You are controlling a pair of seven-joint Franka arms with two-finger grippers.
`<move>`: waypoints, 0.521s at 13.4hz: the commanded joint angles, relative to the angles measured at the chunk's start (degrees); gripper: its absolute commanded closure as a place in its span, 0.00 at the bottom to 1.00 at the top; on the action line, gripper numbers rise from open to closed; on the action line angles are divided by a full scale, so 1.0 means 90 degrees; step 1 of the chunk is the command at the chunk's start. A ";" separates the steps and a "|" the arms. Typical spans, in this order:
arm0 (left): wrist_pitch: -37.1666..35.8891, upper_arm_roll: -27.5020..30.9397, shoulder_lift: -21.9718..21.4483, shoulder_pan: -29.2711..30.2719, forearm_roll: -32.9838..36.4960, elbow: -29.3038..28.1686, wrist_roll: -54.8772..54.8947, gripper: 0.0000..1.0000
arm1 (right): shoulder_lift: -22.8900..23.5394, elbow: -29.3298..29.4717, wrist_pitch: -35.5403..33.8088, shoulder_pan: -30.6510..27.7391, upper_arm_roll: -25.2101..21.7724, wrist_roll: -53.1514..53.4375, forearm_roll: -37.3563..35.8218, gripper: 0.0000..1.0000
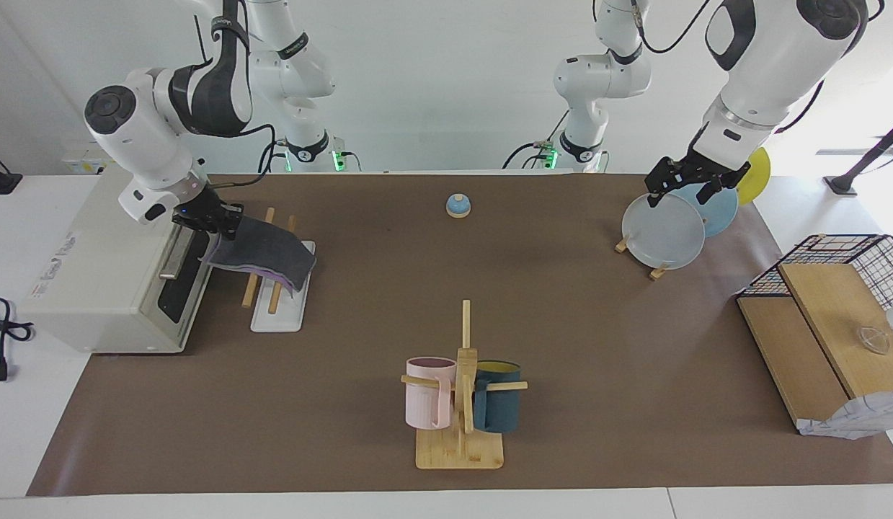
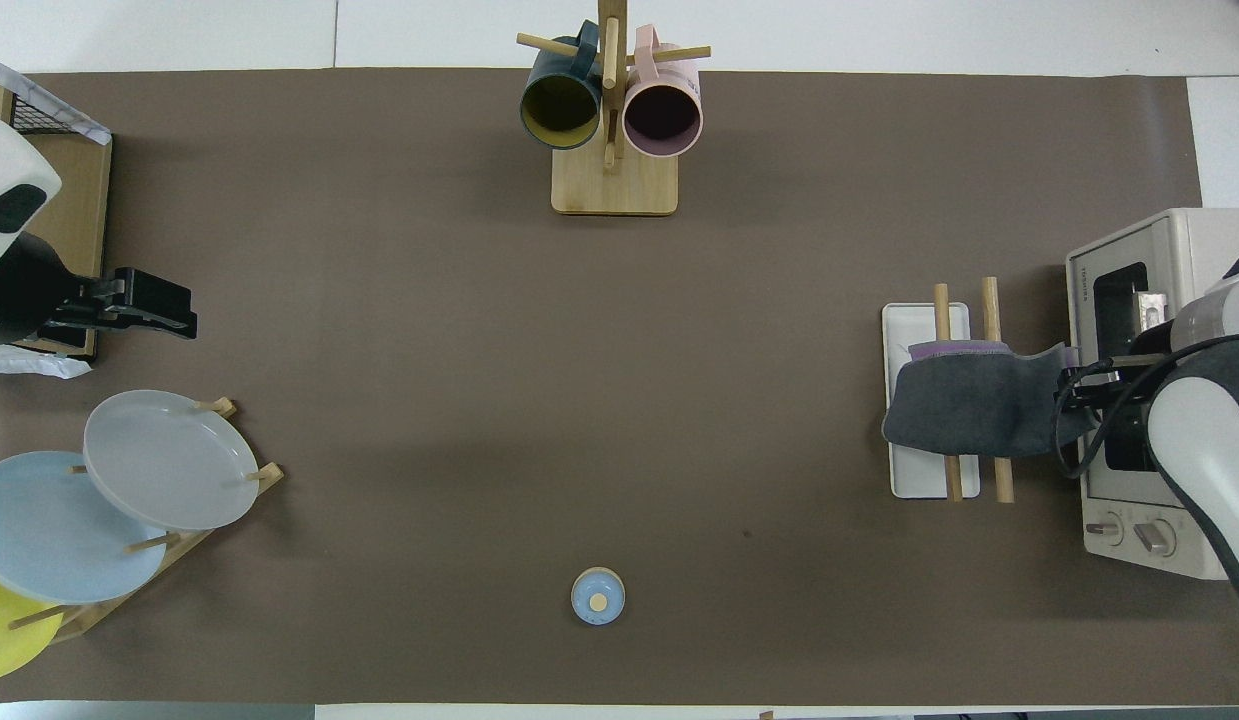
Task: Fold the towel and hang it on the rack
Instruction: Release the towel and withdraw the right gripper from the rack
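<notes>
Facing view: towel point(image 1: 269, 249), grey face up, draped across both rods of the rack point(image 1: 279, 295) beside the toaster oven point(image 1: 107, 274) — right gripper point(image 1: 226, 220) at its edge, grip unclear — left gripper point(image 1: 687, 189) spread wide over the plate stand point(image 1: 659, 272), waiting.

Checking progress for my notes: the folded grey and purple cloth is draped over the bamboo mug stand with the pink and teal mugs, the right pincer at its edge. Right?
Not quite. The folded grey and purple cloth is draped over the low rack of two light wooden rods on a flat white base, not the mug stand; the overhead view shows it. The right pincer is at its edge.
</notes>
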 commanded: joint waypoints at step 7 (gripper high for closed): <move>-0.0054 0.0101 -0.0005 0.0010 0.0121 0.0178 0.0145 0.00 | -0.0010 0.1006 -0.0527 0.0032 0.0160 -0.0138 -0.0075 0.00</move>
